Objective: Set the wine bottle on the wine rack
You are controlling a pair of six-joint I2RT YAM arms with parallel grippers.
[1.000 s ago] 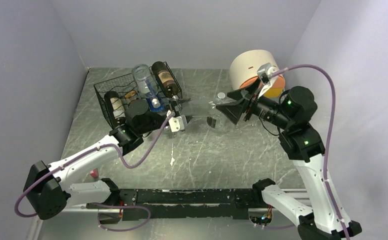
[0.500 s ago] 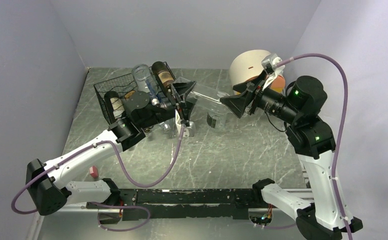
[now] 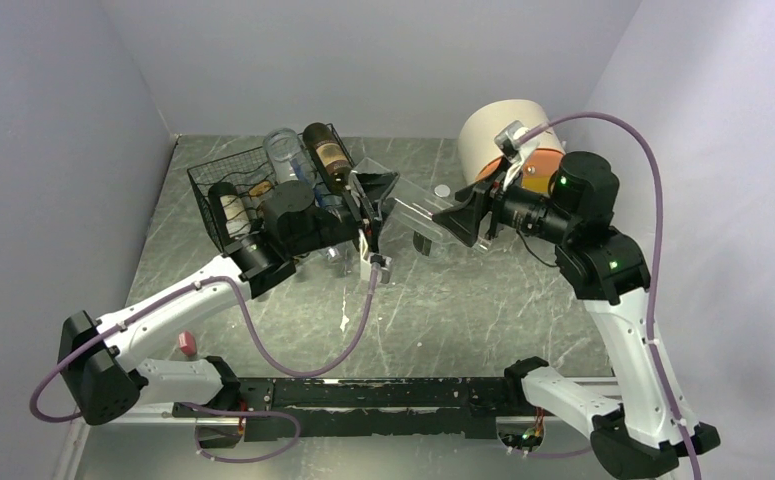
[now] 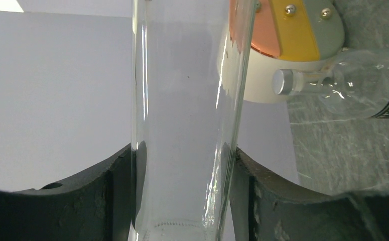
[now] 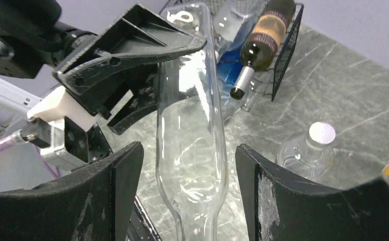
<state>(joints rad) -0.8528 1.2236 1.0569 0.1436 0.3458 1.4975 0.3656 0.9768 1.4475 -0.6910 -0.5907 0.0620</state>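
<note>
Counting at least six bottles in all. Gripping one of them, a clear, colourless glass wine bottle (image 3: 411, 203), with the left gripper (image 3: 373, 205), clenched near the base end and pressing on the glass from both sides with its two black fingers (image 4: 107, 201). Holding that bottle tilted in the air, just to the right of the black wire-frame wine rack (image 3: 201, 200) and not lying in its cradles. Straddling the same bottle near its shoulder with the right gripper (image 5: 188, 150), released, leaving a gap to the glass on either side.

Seeing at least four bottles lying in the rack: one clear bottle with a blue one showing at its neck end (image 3: 288, 160) and one dark glass bottle with a brown label (image 3: 328, 155), side by side at the right end, plus one dark bottle with a pale label (image 3: 230, 212) lower at the left end.

Finding another, a clear bottle with a white cap (image 5: 307, 150), standing on the grey marbled table (image 3: 463, 310) under the held one, near the single cream-and-orange drum-shaped box (image 3: 498, 130). Noting one small red object (image 3: 186, 345) on the table near the left arm's base.
</note>
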